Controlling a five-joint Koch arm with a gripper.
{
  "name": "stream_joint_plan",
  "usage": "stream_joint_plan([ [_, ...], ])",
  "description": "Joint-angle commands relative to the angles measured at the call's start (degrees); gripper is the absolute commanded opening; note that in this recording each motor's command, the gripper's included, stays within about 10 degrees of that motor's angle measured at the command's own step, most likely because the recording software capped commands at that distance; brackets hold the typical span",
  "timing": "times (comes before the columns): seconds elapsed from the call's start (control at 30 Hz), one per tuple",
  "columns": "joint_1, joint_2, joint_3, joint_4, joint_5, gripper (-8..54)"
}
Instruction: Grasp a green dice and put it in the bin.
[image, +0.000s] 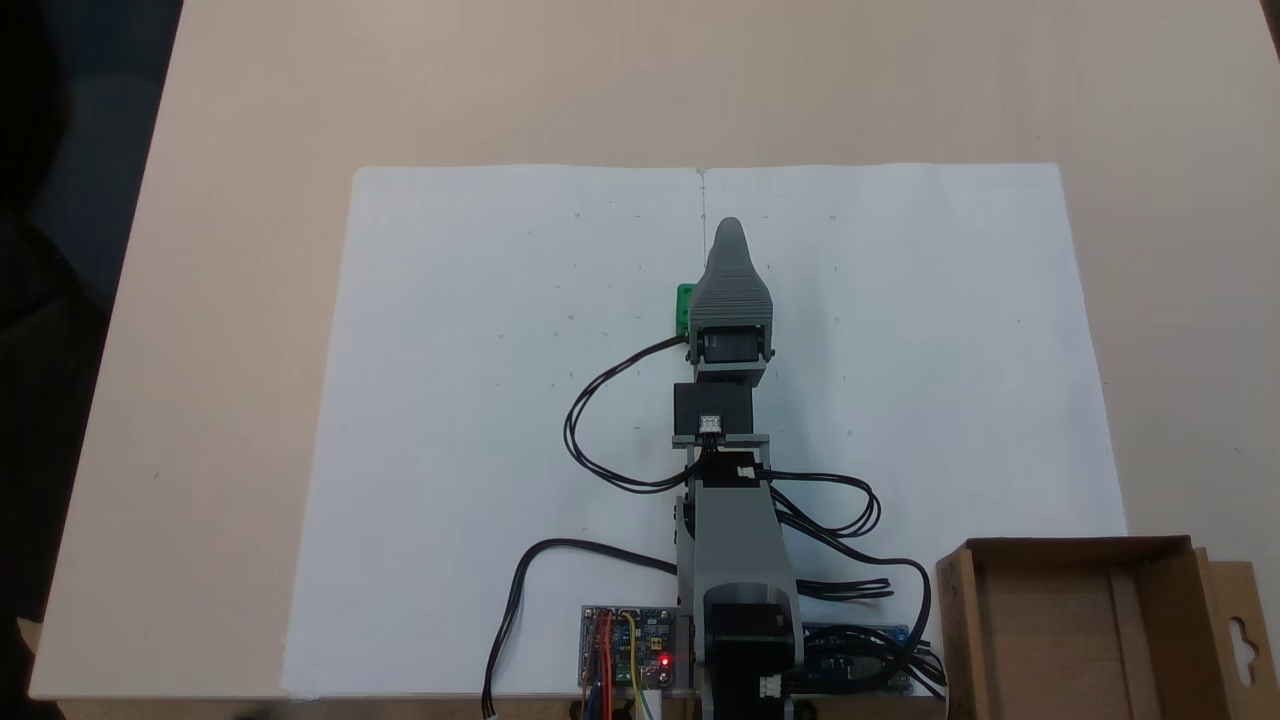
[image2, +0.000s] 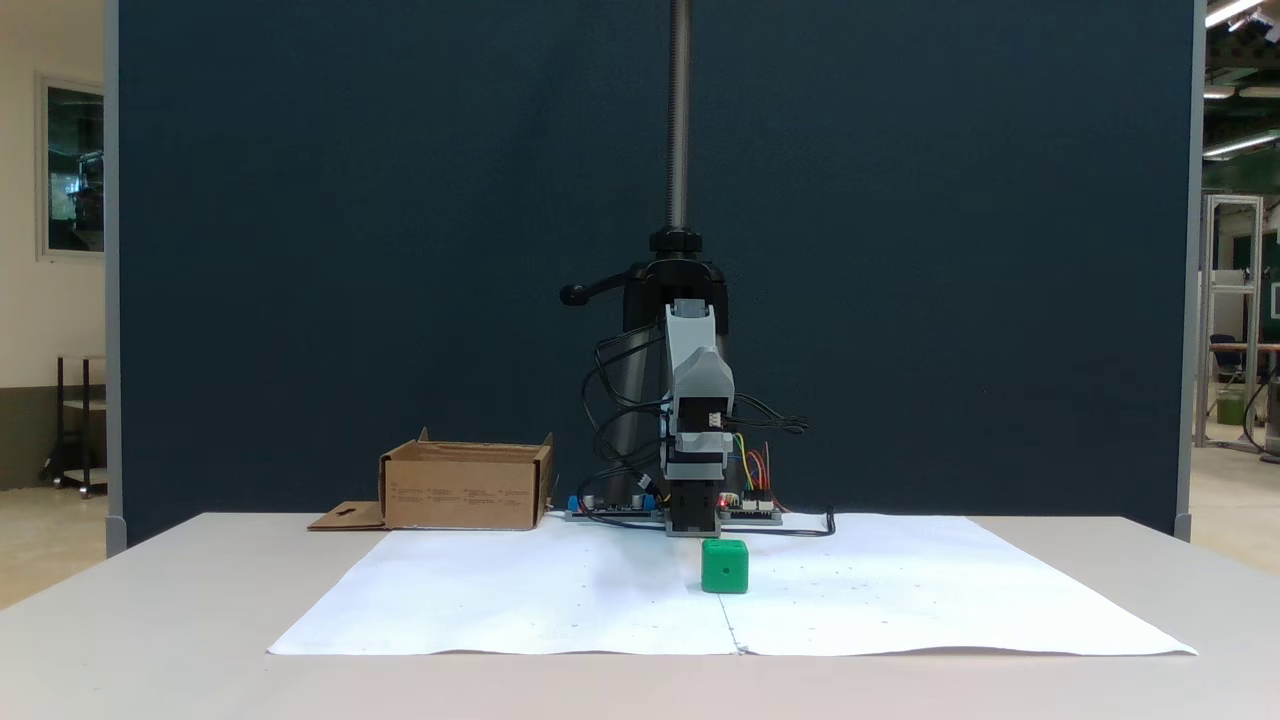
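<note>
**Q:** Where do you find the green dice (image2: 724, 565), and where the bin (image: 1060, 620)?

**A:** In the front fixed view the dice rests flat on the white paper sheet (image2: 560, 600), just in front of the arm's lowest part, one pip facing you. From above, you see a thin green edge (image: 684, 308) beside the gripper housing. The cardboard bin stands well apart, by the arm's base, at lower right in the top-down view; its flap with the hang-hole (image: 1243, 640) lies outward.

**Q:** What is the claw doing?

**A:** It is holding nothing, but you cannot tell whether it is open or closed. From above the gripper (image: 729, 235) shows one grey tip over the paper, its jaws hidden under the housing. It has no contact with the dice.

**Q:** How should you expect the dice to handle?

**A:** Judge it light and rigid, with flat, probably smooth faces. Take two opposite side faces squarely, near mid-height; a corner grip would likely twist it out. It looks about as wide as the gripper, so you will need a wide opening.
</note>
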Motion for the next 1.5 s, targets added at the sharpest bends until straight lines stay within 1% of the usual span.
stream_joint_plan([
  [0.0, 7.7, 6.2, 3.8, 1.7, -4.3, 45.0],
  [1.47, 6.3, 6.2, 3.7, 1.1, -4.3, 44.6],
])
